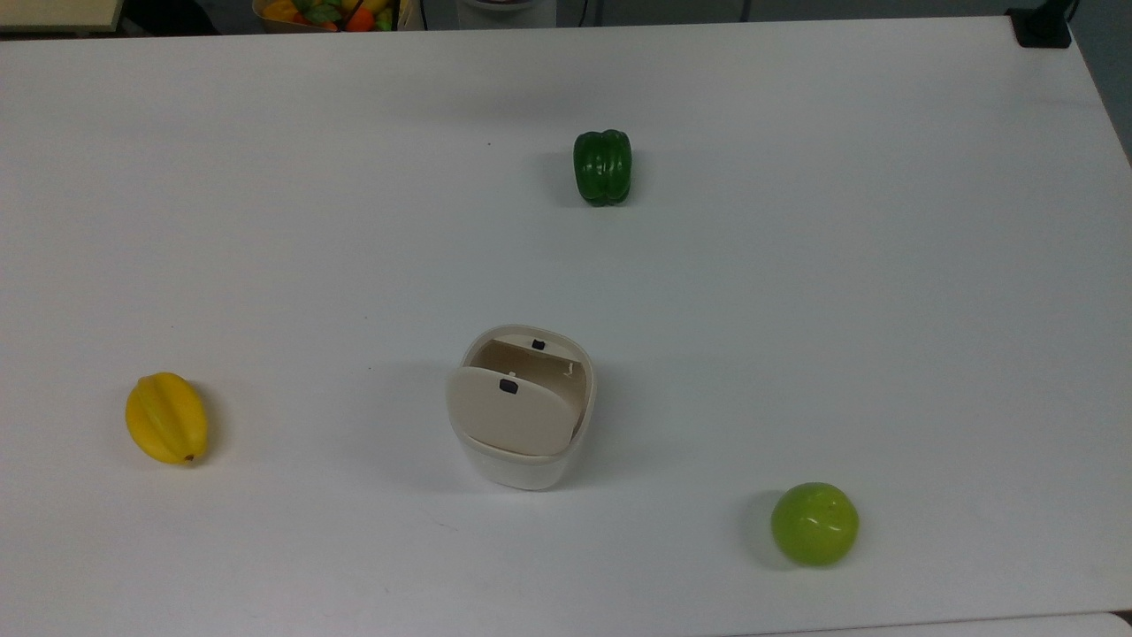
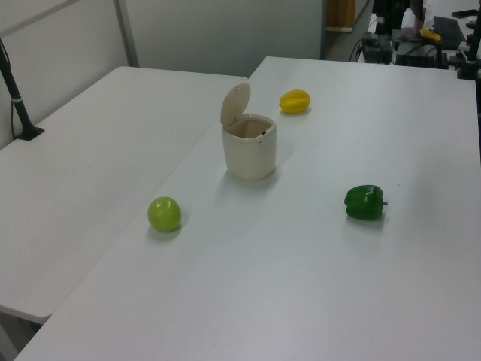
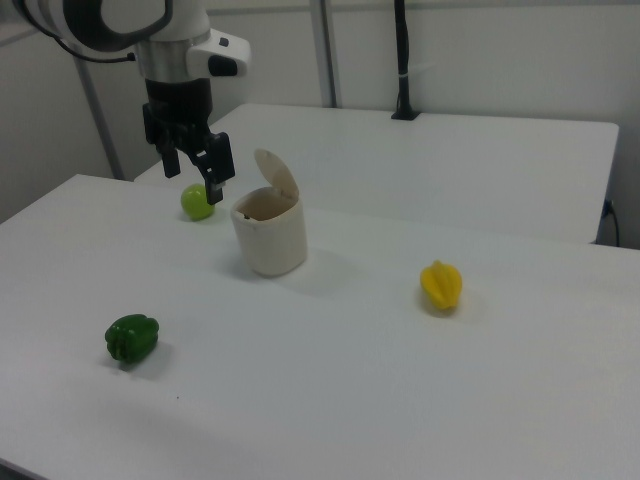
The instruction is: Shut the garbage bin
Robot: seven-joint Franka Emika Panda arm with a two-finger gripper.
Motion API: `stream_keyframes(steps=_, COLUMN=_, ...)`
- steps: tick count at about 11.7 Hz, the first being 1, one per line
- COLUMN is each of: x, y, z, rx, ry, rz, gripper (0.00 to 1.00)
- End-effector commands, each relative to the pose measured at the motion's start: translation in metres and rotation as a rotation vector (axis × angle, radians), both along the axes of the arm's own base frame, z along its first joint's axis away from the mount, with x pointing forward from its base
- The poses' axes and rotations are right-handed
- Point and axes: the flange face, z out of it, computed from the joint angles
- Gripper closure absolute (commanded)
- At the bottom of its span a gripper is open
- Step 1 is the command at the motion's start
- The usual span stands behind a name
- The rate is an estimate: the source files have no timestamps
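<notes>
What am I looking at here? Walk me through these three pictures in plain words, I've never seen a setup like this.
It is one scene filmed by three cameras at once: one looks down from above, two look across from opposite sides. A white table holds a small white bin whose beige lid stands open, hinged up. Around it, each lying apart, are a green pepper, a yellow starfruit and a green apple. In the right view, the white machine at the top is a robot arm; its black gripper is a two-fingered hand, open and holding nothing, hanging beside the lid on the right view's left. Its job is to shut that lid.
</notes>
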Motion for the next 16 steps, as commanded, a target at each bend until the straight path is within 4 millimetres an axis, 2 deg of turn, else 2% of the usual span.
stream_keyframes(steps=1, x=-0.003, y=-0.001, z=0.003, rx=0.015, ry=0.002, rz=0.004, gripper=0.00)
stream_keyframes(steps=8, x=0.008, y=0.006, z=-0.004, rx=0.061, ry=-0.020, rz=0.007, gripper=0.00)
stream_keyframes(steps=10, x=0.020, y=0.006, z=0.003, rx=0.128, ry=-0.123, rz=-0.023, gripper=0.00)
stream_keyframes(steps=11, x=0.027, y=0.005, z=-0.002, rx=0.136, ry=-0.126, rz=-0.048, gripper=0.00)
stream_keyframes(steps=12, x=0.029, y=0.005, z=-0.001, rx=0.133, ry=-0.138, rz=-0.070, gripper=0.06)
stream_keyframes(steps=16, x=0.039, y=0.009, z=-0.010, rx=0.131, ry=-0.156, rz=-0.047, gripper=0.71)
